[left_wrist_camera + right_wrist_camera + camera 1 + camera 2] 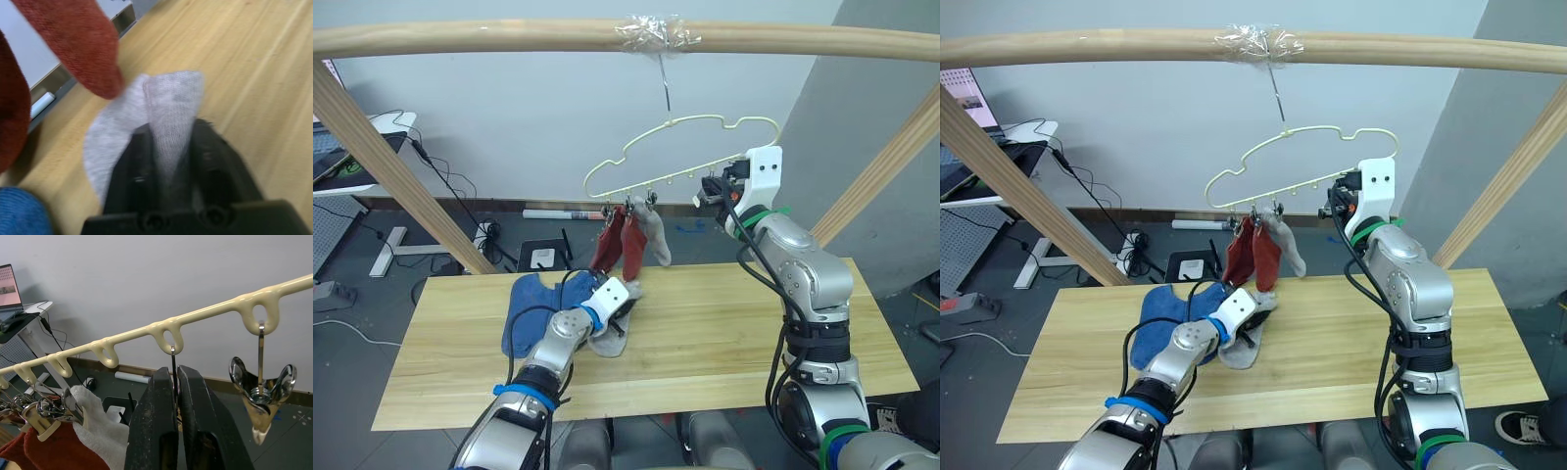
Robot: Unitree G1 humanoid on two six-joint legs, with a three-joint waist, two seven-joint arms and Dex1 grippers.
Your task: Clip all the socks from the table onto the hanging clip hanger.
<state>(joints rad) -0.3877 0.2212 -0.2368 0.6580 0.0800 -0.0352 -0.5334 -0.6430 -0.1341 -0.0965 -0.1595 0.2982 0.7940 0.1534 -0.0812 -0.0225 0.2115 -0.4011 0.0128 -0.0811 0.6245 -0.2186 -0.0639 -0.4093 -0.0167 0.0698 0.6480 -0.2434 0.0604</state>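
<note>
Left wrist view – left gripper clamps a light grey sock on the table, bare wood beyond.

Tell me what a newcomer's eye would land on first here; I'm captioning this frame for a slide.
Probably the pale clip hanger dangling from the wooden pole, with two rust-red socks and one grey sock already clipped at its left end. Next, the right tool pinching a clip's wire on the hanger, and the left tool gripping a light grey sock on the table beside the blue socks.
</note>
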